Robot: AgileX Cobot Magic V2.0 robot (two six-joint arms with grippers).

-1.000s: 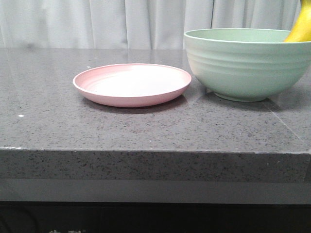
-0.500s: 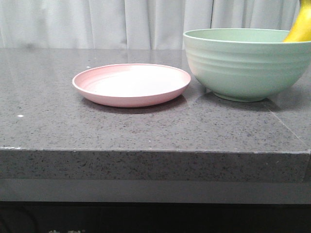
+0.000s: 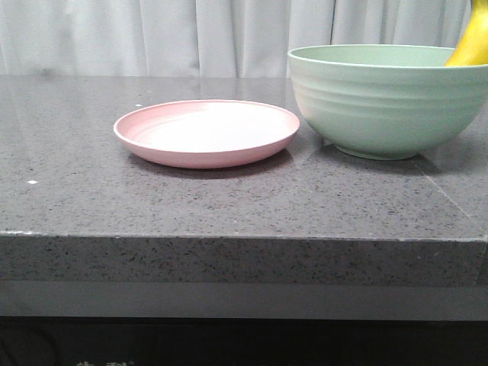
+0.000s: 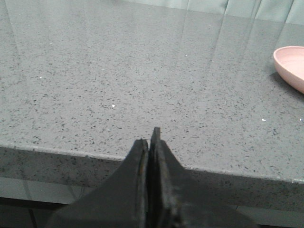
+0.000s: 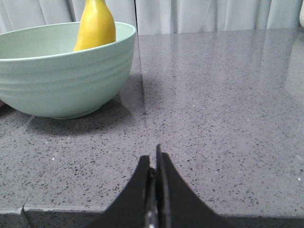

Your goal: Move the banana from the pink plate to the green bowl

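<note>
The yellow banana (image 3: 473, 44) leans inside the pale green bowl (image 3: 385, 99) at the table's right, one end sticking up over the rim; it also shows in the right wrist view (image 5: 96, 26) with the green bowl (image 5: 61, 78). The pink plate (image 3: 207, 131) sits bare left of the bowl; its edge shows in the left wrist view (image 4: 290, 66). My left gripper (image 4: 150, 138) is shut and empty, back at the table's front edge, far from the plate. My right gripper (image 5: 153, 156) is shut and empty near the front edge, well apart from the bowl.
The grey speckled stone table (image 3: 229, 198) has a thick front edge (image 3: 229, 259). A white curtain (image 3: 191, 34) hangs behind it. Neither arm shows in the front view.
</note>
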